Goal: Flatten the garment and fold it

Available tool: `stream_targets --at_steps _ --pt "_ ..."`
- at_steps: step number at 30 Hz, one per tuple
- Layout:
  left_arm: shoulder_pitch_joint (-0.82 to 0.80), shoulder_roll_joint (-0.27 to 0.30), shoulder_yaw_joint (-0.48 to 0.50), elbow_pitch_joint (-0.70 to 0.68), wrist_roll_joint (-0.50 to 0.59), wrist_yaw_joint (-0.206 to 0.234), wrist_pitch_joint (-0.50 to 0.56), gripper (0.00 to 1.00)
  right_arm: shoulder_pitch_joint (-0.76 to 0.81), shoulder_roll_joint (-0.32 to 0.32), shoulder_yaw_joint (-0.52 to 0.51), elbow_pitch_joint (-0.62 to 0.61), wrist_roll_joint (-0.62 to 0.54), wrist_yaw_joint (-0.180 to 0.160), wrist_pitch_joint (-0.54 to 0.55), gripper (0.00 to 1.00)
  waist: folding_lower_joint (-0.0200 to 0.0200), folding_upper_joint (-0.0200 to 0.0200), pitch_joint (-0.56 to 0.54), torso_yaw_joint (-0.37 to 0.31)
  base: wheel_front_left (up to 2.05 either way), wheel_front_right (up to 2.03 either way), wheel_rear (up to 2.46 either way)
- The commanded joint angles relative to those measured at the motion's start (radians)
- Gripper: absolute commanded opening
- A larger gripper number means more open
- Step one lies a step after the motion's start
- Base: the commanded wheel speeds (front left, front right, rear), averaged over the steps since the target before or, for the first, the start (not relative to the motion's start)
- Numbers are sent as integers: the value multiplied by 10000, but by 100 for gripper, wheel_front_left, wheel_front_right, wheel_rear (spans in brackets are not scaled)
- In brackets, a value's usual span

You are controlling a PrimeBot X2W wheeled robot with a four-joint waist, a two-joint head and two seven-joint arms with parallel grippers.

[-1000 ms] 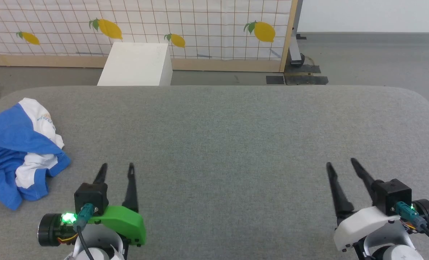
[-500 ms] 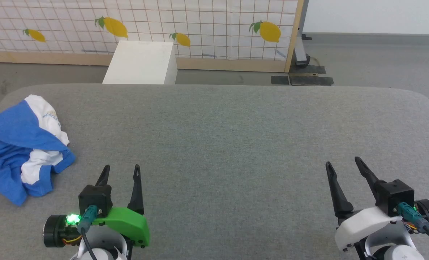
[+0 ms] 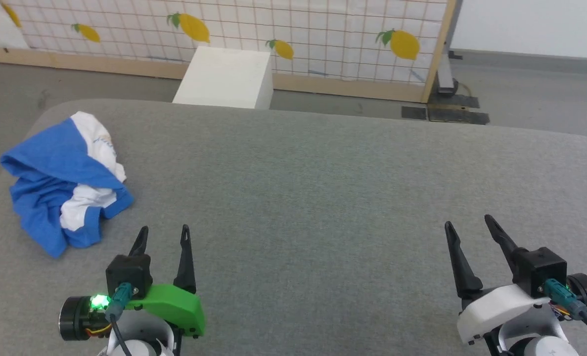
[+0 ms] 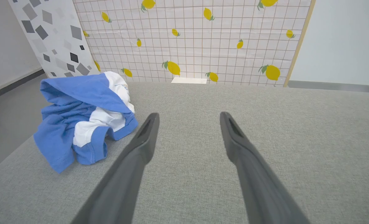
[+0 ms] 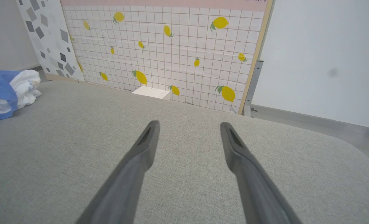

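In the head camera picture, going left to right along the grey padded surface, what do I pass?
T-shirt → left gripper → right gripper

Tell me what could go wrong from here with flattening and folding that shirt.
1. The garment lies bunched near the left edge of the table; a pull outward could drag it off.
2. Its layers overlap, so the open left gripper may pinch several at once.
3. The open right gripper is far across the table; a two-handed spread likely needs a long reach.
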Motion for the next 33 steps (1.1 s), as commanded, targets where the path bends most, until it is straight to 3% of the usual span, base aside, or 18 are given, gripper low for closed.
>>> stream_targets --at_steps 1,16,33 --pt "-175 62 -14 49 -106 77 -104 100 -32 7 22 44 63 -4 -100 100 0 0 10 234 0 0 0" --pt "-115 129 31 195 -413 399 -500 100 -76 11 253 178 232 -6 -278 100 0 0 -1 1574 0 0 0" --pt "-143 119 54 376 -678 636 -845 100 -116 14 378 230 365 -8 -437 100 0 0 69 2545 0 0 0"
